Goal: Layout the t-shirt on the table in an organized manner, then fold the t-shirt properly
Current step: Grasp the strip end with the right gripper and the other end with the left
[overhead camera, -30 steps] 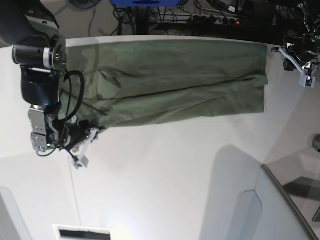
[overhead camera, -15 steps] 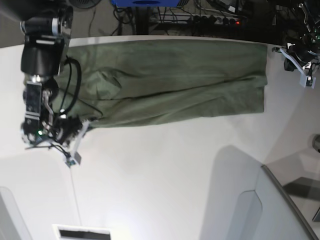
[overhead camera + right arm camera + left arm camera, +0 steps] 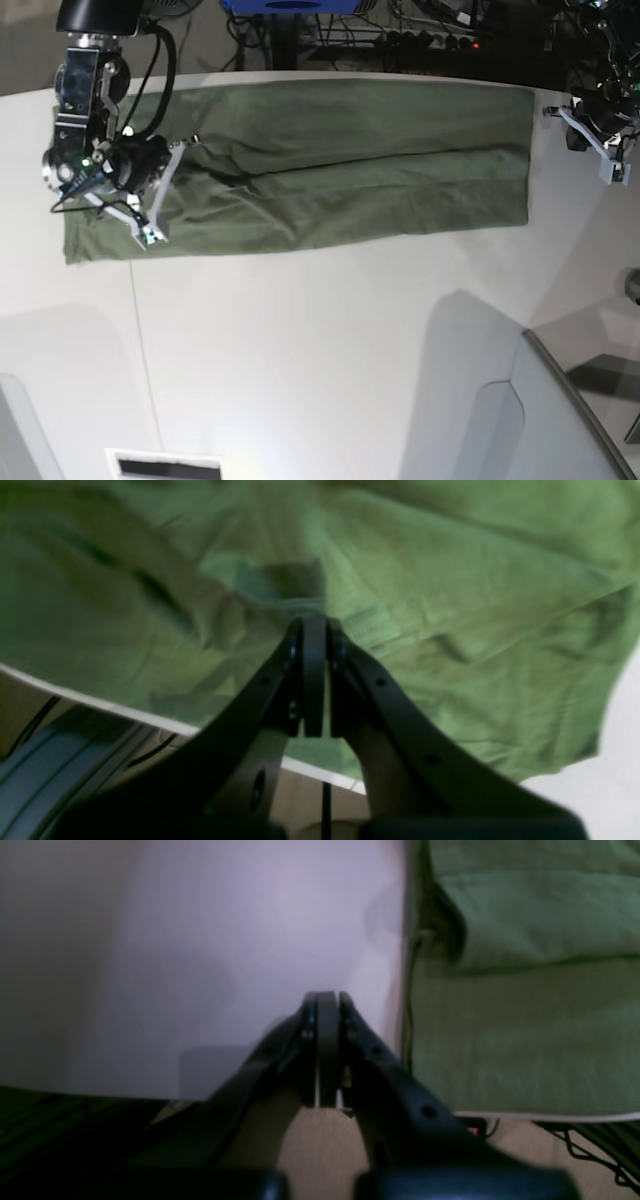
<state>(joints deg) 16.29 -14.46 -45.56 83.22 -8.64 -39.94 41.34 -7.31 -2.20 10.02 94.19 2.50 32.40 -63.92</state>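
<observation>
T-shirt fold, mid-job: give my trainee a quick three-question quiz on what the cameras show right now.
1. True or false: the t-shirt lies as a long folded band across the table.
2. Which gripper is over the cloth: A) left gripper, B) right gripper?
3. Fill in: in both wrist views the jaws are ____.

Key: 1 true. 2 B; the left one sits over bare white table beside the shirt's edge. 3 shut, with a bit of cloth pinched between the right ones only.
</observation>
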